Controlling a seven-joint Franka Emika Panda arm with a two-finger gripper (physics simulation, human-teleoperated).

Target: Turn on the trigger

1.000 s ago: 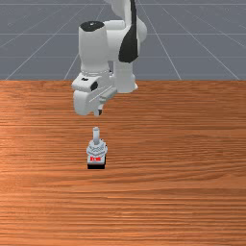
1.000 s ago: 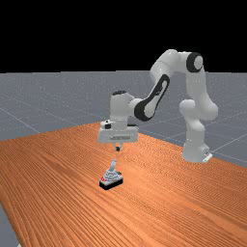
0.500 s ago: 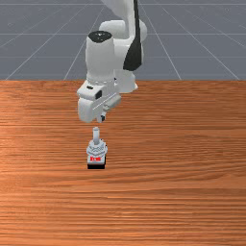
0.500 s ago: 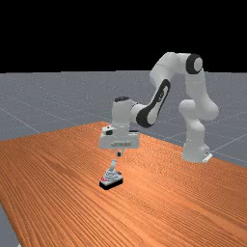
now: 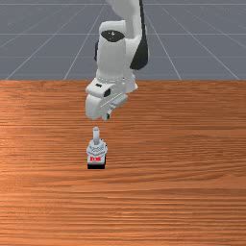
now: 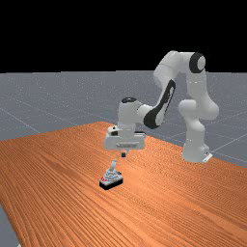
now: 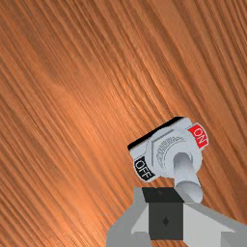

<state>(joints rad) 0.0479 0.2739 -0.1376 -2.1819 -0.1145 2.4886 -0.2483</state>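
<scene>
In the front view my gripper (image 5: 106,116) hangs over the table, on the arm's side of the toggle switch (image 5: 96,150) and slightly to the front view's right of its grey lever (image 5: 96,135). The far view has the gripper (image 6: 123,155) higher than the lever (image 6: 113,165) and to its right, apart from it. Seen from the hand, the shut fingers of the gripper (image 7: 165,214) stand beside the lever's round end (image 7: 188,191). A red ON label (image 7: 198,136) and a black OFF label (image 7: 143,169) lie on opposite sides of the switch.
The orange-brown wooden table (image 5: 182,168) extends around the switch on every side. At the far view's right, the arm's base (image 6: 195,152) stands by the table's edge.
My hand has shifted toward the front view's right, and toward the far view's right while coming somewhat lower. The switch and its lever stand as before.
</scene>
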